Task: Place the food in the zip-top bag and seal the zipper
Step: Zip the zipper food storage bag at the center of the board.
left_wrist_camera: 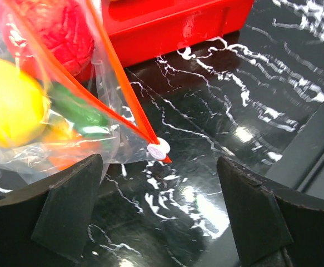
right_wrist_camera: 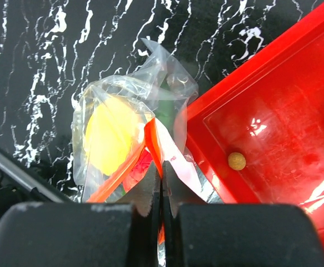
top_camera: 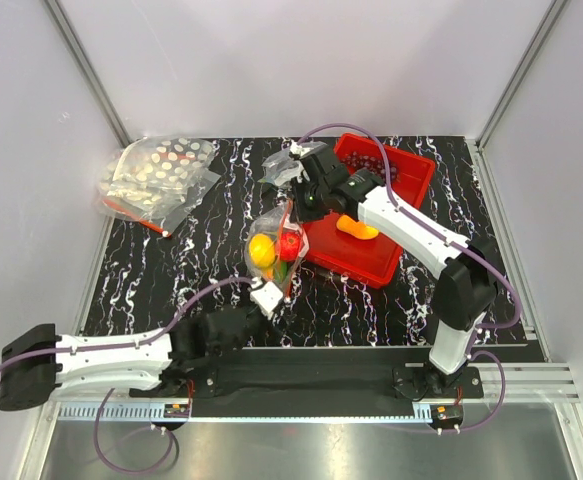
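Hovering nearest, left gripper (left_wrist_camera: 162,206) has jaws wide and empty, with the white slider (left_wrist_camera: 159,149) of the zipper (left_wrist_camera: 120,72) just ahead. Zip-top bag (top_camera: 271,250) is against the red tray (top_camera: 346,255) and holds lemon (left_wrist_camera: 11,100), red piece (left_wrist_camera: 50,33), cucumber (left_wrist_camera: 78,111). Right gripper (right_wrist_camera: 162,183) is pinched on the bag's mouth edge. Mango (top_camera: 356,228) sits in the tray. Zipper strips look apart, so sealing remains.
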Controlling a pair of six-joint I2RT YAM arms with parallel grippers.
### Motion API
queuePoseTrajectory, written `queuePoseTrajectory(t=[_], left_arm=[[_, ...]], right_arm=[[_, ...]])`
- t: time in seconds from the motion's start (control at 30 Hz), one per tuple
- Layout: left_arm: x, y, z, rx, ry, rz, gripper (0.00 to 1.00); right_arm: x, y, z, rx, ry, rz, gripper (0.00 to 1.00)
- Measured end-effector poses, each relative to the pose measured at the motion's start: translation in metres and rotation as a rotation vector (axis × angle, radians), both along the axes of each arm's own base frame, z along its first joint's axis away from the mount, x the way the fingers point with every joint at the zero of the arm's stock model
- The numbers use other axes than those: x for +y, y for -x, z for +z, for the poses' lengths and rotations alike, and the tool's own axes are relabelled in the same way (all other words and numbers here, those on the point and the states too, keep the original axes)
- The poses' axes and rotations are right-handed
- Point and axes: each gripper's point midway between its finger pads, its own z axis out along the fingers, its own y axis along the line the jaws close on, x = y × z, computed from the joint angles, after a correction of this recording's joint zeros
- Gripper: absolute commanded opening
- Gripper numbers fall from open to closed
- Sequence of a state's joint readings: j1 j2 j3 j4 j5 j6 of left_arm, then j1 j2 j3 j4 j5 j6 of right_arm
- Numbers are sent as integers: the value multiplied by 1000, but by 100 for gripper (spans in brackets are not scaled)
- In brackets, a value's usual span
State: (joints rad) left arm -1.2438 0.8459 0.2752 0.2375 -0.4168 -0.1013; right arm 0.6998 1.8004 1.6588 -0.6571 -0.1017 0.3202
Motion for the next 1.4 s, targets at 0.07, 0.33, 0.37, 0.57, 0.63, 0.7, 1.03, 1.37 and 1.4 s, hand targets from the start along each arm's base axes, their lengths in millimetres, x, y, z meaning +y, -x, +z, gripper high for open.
queuePoseTrajectory(t=[0.07,0.33,0.37,0.57,0.63,0.7,1.03,1.37,1.4], left_arm=[[0,1,-4,-55,-18,-31,88],[-7,-1,-9,-148,-68,-56,75],[-7,-2,-13,-151,-86,-53,74],[-5,-14,-26,-158,-179,9,42],[-1,-19,-24,-168,-183,47,30],[1,-23,-20,-174,-170,85,22],[6,-29,56,-117,-40,211,0],[60,3,169,18,262,203,0],[64,6,167,33,249,195,0]], right_arm=[[1,1,2,8,-11,6,0],[3,3,3,32,-39,13,0],[3,3,3,35,-44,15,0],[8,6,6,50,-73,27,0],[8,7,5,56,-76,30,0],[8,7,3,59,-78,29,0],[-1,12,-5,64,-74,22,4],[-2,21,2,48,-54,14,6],[-3,22,4,39,-48,10,8]])
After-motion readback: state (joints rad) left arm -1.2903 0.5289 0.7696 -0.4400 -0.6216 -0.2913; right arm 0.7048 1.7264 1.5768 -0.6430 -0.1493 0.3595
